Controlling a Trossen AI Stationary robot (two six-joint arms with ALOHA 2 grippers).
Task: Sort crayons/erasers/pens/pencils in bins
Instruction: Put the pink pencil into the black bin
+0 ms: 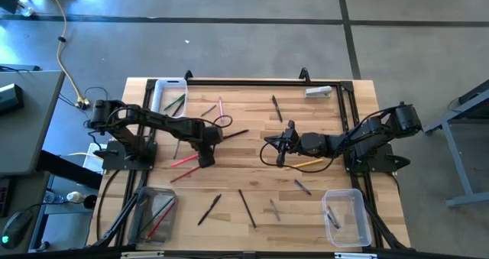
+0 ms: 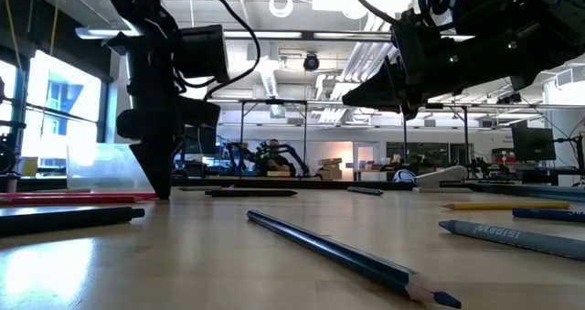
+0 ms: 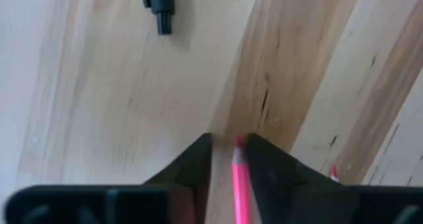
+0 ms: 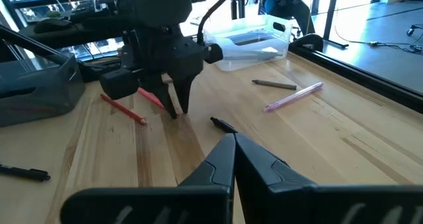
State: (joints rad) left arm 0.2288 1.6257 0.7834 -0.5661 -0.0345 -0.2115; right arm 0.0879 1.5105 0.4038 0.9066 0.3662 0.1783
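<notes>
A pink pencil (image 3: 239,184) lies flat on the wooden table (image 1: 252,148) left of centre, also seen as the pink pencil (image 1: 183,161) from above. My left gripper (image 3: 229,139) points straight down at its pointed end, its fingertips at table height, one on each side of the point. My left gripper (image 1: 205,161) stands at the pencil's right end. My right gripper (image 4: 232,137) is shut and empty, held nearly level above the table's middle (image 1: 280,157). A clear bin (image 1: 170,96) stands at the far left, a grey-tinted bin (image 1: 157,213) at the near left and a clear bin (image 1: 345,215) at the near right. My left gripper comes from above with its fingers across the pink pencil's pointed end (image 3: 236,145). One finger (image 3: 261,164) lies close against the pencil's side, and a narrow gap shows between the pencil and the other finger (image 3: 195,164). Whether it touches, I cannot tell. The pencil lies on the table.
A second red stick (image 1: 179,175) lies just nearer, and a black pen (image 3: 158,6) lies beyond the fingers. A yellow pencil (image 1: 309,163) lies under the right arm. Pink, grey and black sticks are scattered over the table, with a blue pencil (image 2: 347,255) near the front. Black rails (image 1: 348,106) edge the table.
</notes>
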